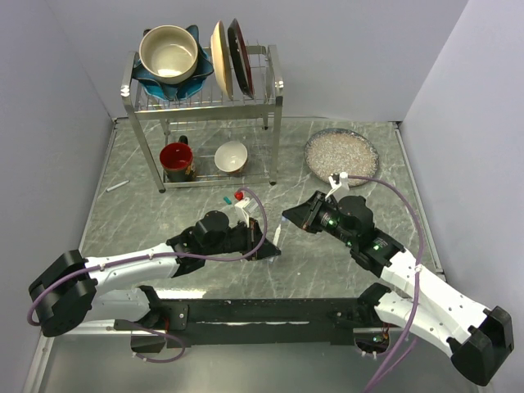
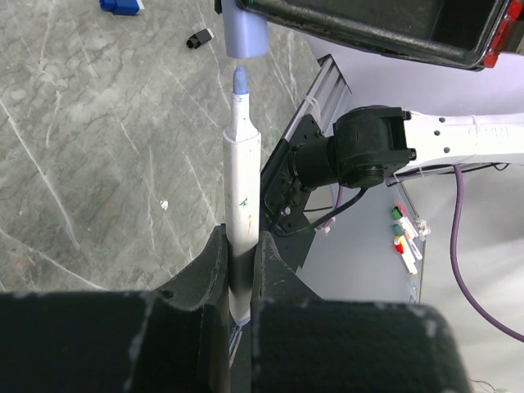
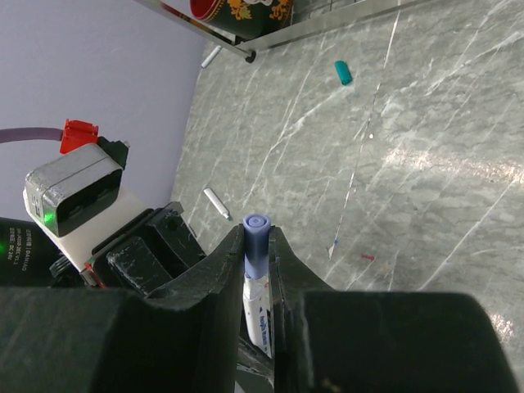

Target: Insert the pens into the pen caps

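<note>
- Fingers of the left gripper (image 1: 270, 246) and the right gripper (image 1: 288, 217) are a short gap apart at mid-table in the overhead view. A blue-tipped pen (image 1: 278, 237) shows as a short white bar between them.
- Overhead view: a teal cap (image 1: 227, 199) lies on the table (image 1: 368, 213) beyond the left fingers, toward the dish rack (image 1: 278, 90). A loose pen (image 1: 117, 187) lies well apart from both sets of fingers, far out to the left.
- Left wrist view: the fingers (image 2: 205, 278) are clamped on the lower barrel of the blue-tipped pen (image 2: 242, 180). The pen stands straight out from them, tip away from the wrist.
- Left wrist view: the blue cap (image 2: 246, 34) sits directly ahead of the pen tip, in line with it, open end toward the tip. A thin gap shows between tip and cap.
- Left wrist view: a black cap (image 2: 199, 38) lies on the table to the left of the blue cap, apart from the fingers.
- Right wrist view: the fingers (image 3: 217, 270) are clamped on the blue cap (image 3: 256, 241), closed end toward the camera. The blue-tipped pen (image 3: 260, 319) runs on from the cap between the fingers. Whether tip and cap touch cannot be told from here.
- Right wrist view: the loose pen (image 3: 217, 201) lies on the table just beyond the fingertips. The teal cap (image 3: 343, 72) lies farther out, up and to the right.
</note>
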